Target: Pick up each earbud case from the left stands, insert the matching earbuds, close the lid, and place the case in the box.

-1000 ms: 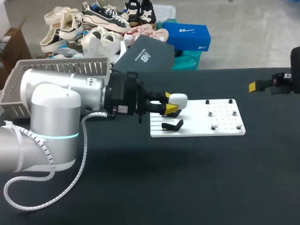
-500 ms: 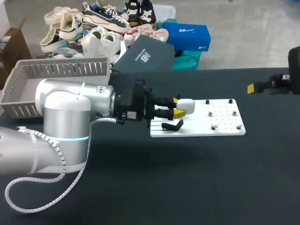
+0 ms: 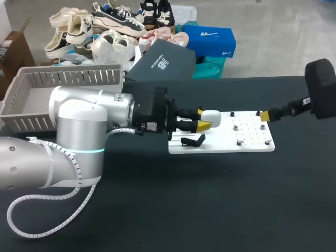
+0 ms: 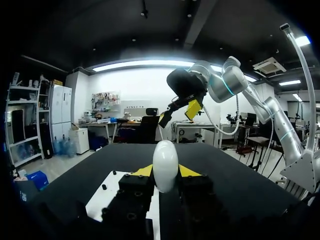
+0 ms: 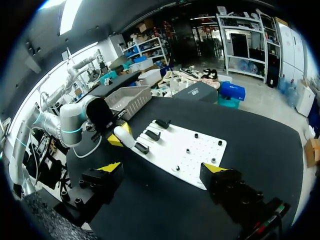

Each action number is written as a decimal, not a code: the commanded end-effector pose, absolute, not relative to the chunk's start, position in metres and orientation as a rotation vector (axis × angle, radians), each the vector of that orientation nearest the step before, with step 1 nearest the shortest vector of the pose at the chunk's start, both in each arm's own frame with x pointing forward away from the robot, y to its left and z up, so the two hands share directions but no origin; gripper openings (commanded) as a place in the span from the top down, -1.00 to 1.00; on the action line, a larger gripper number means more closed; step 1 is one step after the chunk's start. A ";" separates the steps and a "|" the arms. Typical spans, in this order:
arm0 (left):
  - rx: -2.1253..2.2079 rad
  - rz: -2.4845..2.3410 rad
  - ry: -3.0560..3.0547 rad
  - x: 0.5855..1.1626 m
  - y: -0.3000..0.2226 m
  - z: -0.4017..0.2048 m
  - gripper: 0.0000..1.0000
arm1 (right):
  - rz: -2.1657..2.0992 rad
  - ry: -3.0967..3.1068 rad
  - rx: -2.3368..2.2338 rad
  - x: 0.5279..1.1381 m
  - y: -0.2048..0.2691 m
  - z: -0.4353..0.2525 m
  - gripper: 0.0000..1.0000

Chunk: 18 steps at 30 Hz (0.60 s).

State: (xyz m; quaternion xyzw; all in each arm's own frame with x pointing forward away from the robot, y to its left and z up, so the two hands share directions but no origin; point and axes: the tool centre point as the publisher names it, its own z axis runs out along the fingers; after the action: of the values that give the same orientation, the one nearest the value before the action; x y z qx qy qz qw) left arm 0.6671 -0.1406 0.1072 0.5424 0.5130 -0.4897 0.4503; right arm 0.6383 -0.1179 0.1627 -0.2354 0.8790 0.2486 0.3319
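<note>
A white earbud case (image 3: 211,117) hangs just above the left part of the white board (image 3: 220,146), with my left gripper (image 3: 202,119) shut on it. In the left wrist view the case (image 4: 165,164) stands upright between the yellow fingertips (image 4: 144,171). A black stand (image 3: 193,140) lies on the board just below the case. Small dark pieces (image 3: 240,142) dot the board's right half. My right gripper (image 3: 265,115) hovers at the board's far right corner. In the right wrist view it (image 5: 163,168) is open above the board (image 5: 190,155), and the case (image 5: 123,136) shows ahead.
A grey slatted basket (image 3: 31,100) stands at the table's far left; it also shows in the right wrist view (image 5: 127,97). Two more black stands (image 5: 162,123) sit on the board's far side. Bare black table lies in front of the board.
My left arm has carried the case to the right, over the board. My right arm has swung in leftward, from the table's right edge to the board's far right corner.
</note>
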 end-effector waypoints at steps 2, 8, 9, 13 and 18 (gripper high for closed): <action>1.355 -1.205 1.281 0.668 -0.142 0.105 1.00 | 0.667 2.295 -0.674 0.635 -0.103 0.164 -1.00; 1.355 -1.205 1.281 0.668 -0.142 0.105 1.00 | 0.665 2.311 -0.721 0.634 -0.085 0.157 -1.00; 1.355 -1.205 1.281 0.668 -0.142 0.105 1.00 | 0.665 2.317 -0.725 0.635 -0.080 0.156 -1.00; 1.355 -1.205 1.281 0.668 -0.142 0.105 1.00 | 0.669 2.328 -0.739 0.635 -0.068 0.154 -1.00; 1.355 -1.205 1.281 0.668 -0.142 0.105 1.00 | 0.664 2.348 -0.756 0.637 -0.055 0.151 -1.00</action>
State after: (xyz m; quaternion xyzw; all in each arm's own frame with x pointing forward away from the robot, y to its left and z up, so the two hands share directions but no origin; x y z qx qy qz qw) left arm 0.6677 -0.1419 0.1054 0.5465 0.5169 -0.4864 0.4444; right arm 0.6297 -0.0628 0.1527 -0.2827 0.8780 0.2503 0.2941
